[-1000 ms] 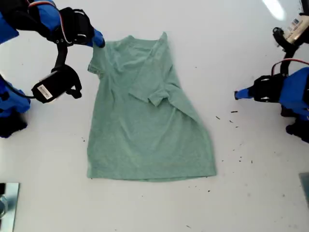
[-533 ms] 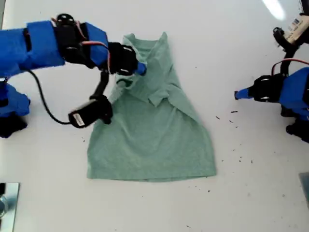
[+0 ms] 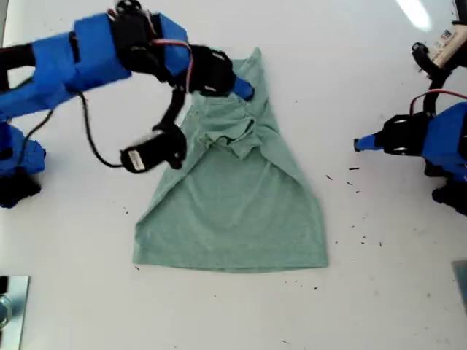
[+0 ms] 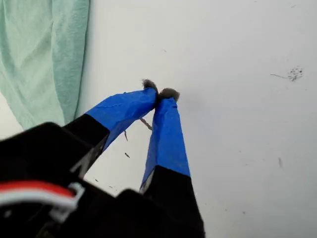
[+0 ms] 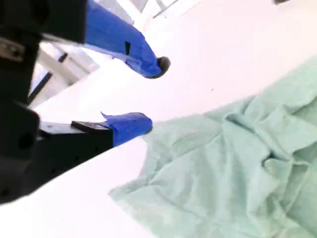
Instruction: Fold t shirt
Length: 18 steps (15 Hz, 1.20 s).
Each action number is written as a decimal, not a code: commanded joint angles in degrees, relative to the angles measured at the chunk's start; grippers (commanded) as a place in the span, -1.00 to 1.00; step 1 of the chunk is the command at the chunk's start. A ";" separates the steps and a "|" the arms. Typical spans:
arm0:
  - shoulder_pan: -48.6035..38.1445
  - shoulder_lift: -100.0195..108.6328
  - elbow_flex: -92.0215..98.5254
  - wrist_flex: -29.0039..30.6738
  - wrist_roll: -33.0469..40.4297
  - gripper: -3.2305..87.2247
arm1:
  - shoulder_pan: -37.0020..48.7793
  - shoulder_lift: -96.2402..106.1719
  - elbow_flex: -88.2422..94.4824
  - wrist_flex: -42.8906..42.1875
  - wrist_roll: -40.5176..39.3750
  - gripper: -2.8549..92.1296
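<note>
The pale green t shirt [image 3: 233, 211] lies flat on the white table, hem toward the exterior view's bottom. Both its sides are folded in, so it narrows toward the neck, and rumpled cloth is bunched in the middle. My second gripper [image 3: 244, 91] hovers over the shirt's upper part near the neck. It is open [image 5: 148, 94], and both blue fingers are in the air above the crumpled shirt [image 5: 233, 168]. My first gripper [image 3: 359, 144] is shut and empty [image 4: 159, 94]. It stands apart from the shirt [image 4: 44, 54], over bare table at the exterior view's right.
The second arm's black wrist camera [image 3: 153, 154] hangs over the shirt's edge on the exterior view's left. Dark specks [image 3: 354, 179] dot the table near my first gripper. A metal object [image 3: 11, 310] shows at the exterior view's bottom left corner.
My second arm swept toward the exterior view's right, dragging the shirt's shoulder and sleeve inward over the body, and now stands near the neck. My first arm stayed still.
</note>
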 commanded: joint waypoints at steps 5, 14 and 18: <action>-2.72 64.60 83.14 -18.28 -11.25 -0.93 | 1.05 0.18 3.60 -2.37 -0.70 -0.89; 4.57 123.05 124.19 -10.99 -26.10 -0.94 | -8.26 -39.20 -44.91 11.51 -1.49 -0.89; 5.27 123.22 124.28 -11.07 -25.66 -0.94 | -17.84 -66.45 -80.16 21.97 -0.09 -0.47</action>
